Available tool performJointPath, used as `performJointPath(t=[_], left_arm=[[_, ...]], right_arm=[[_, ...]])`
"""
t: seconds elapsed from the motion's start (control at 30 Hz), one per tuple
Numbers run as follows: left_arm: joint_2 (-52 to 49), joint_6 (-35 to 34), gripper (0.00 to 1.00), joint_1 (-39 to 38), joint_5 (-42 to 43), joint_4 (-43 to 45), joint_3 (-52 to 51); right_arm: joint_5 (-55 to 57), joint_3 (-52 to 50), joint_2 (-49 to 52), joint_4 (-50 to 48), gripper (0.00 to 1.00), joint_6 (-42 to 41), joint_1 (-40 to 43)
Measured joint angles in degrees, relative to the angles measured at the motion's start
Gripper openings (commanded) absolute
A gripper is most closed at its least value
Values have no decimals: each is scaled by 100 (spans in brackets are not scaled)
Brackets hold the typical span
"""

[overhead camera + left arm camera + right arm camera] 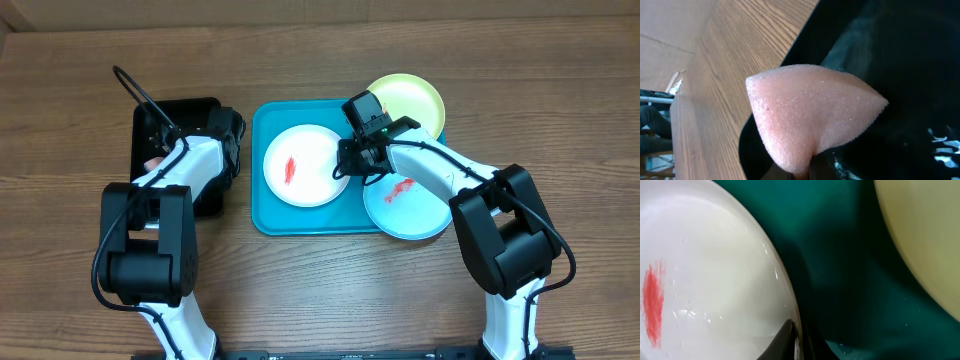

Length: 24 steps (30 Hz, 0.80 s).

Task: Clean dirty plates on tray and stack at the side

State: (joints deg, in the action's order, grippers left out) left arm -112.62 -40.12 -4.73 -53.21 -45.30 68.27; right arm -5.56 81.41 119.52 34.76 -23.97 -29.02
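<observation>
The turquoise tray (262, 215) holds the white plate (310, 180) with a red smear. The light blue plate (415, 215), also smeared, overlaps the tray's right edge. The yellow-green plate (415, 98) lies at the tray's back right. My right gripper (347, 168) is shut on the white plate's right rim (785, 295), one finger above it and one below (799, 345); the yellow-green plate (925, 245) shows beside it over the tray (840, 270). My left gripper (160, 160) is over the black tray (205, 108), shut on a pink sponge (810, 115).
The black tray (900, 65) sits on the wooden table left of the turquoise tray. Bare wood (320, 290) lies in front of both trays and at the far right.
</observation>
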Motion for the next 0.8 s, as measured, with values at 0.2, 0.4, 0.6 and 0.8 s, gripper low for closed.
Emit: performJointPath(t=[0.2,0.4,0.6,0.8], left_arm=[[0,249,47,-2,-280,83,-7],[0,415,53,-2,-459,83,-9],[0,817,100,-2,-199,24,164],[0,1346,100,2,1161,-350,817]], right_arm=[[0,0,0,-2,9,0,0],[0,0,0,-7,9,0,0],[0,0,0,-7,9,0,-2],[-2,0,0,0,9,0,0]])
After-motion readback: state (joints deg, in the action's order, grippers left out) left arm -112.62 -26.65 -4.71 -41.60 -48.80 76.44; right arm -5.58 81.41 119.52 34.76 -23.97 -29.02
